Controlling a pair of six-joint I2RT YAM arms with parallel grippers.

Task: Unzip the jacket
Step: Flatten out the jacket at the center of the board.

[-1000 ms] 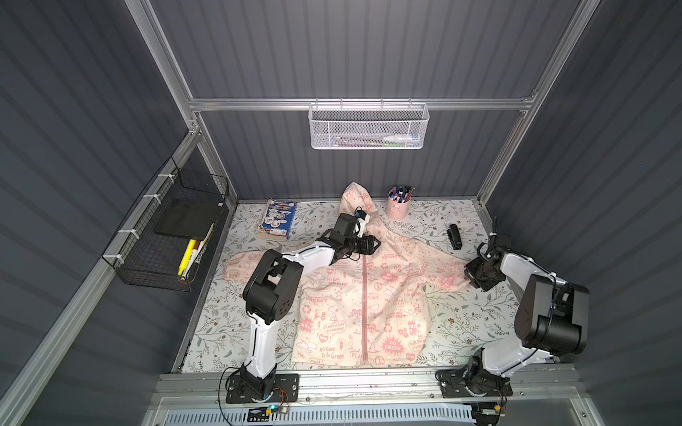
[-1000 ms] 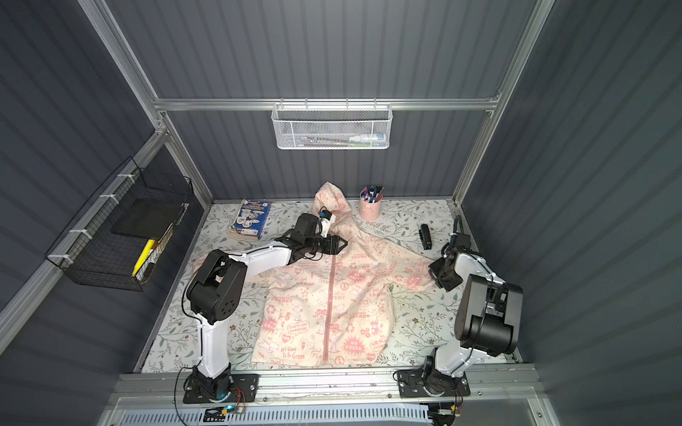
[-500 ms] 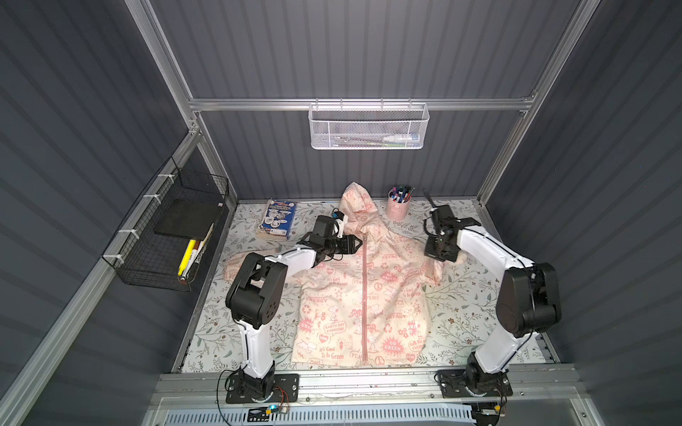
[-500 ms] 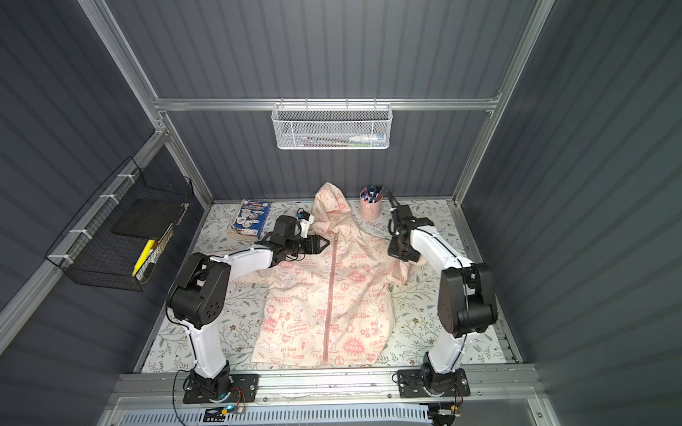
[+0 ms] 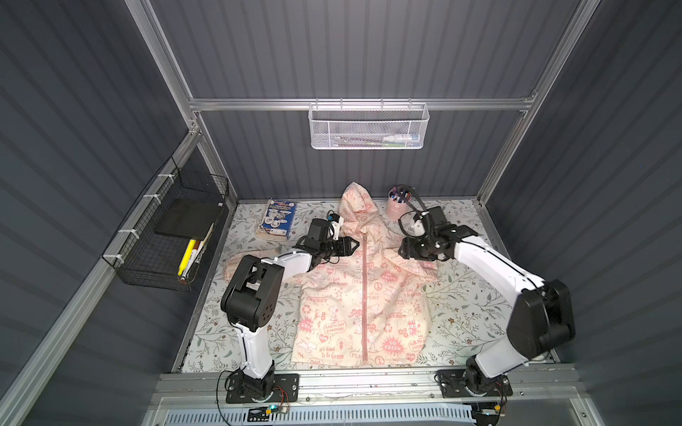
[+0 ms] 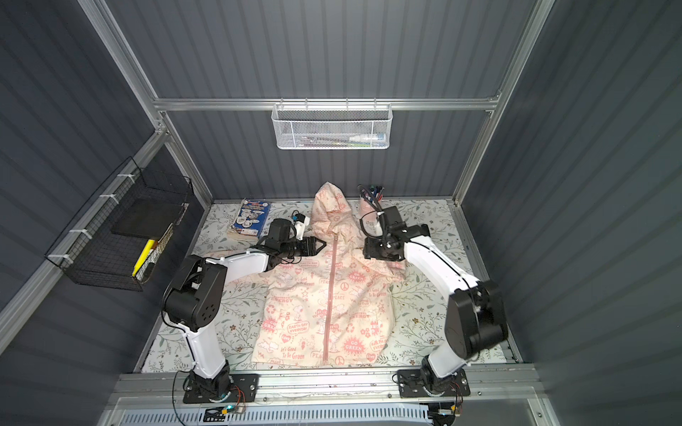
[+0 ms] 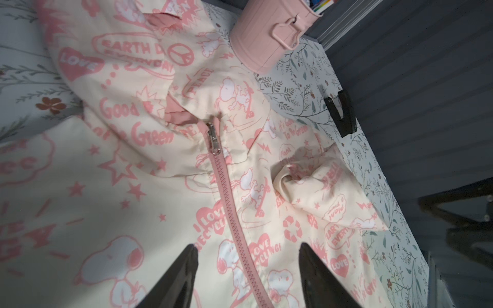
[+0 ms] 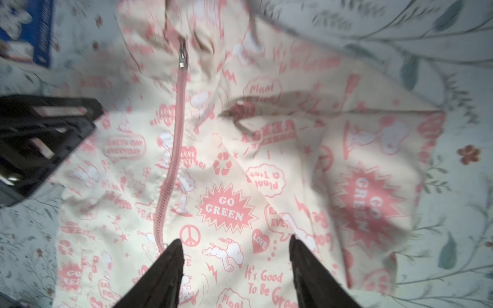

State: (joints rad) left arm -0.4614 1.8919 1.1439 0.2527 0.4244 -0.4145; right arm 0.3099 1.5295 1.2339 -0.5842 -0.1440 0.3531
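One jacket [image 5: 363, 295], two grippers.
Its long axis runs front to back, hood toward the back wall [image 5: 332, 55]; left gripper [image 7: 248, 245] and right gripper [image 8: 234, 239] both gape, empty.

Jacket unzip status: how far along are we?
Done: the jacket lies flat, front up, with both arms reaching in beside its collar. In hand: nothing. The left gripper and right gripper hover open over the chest, neither holding the zipper pull. Left: all of it. The pull sits at the collar and the pink zipper is closed down to the hem.
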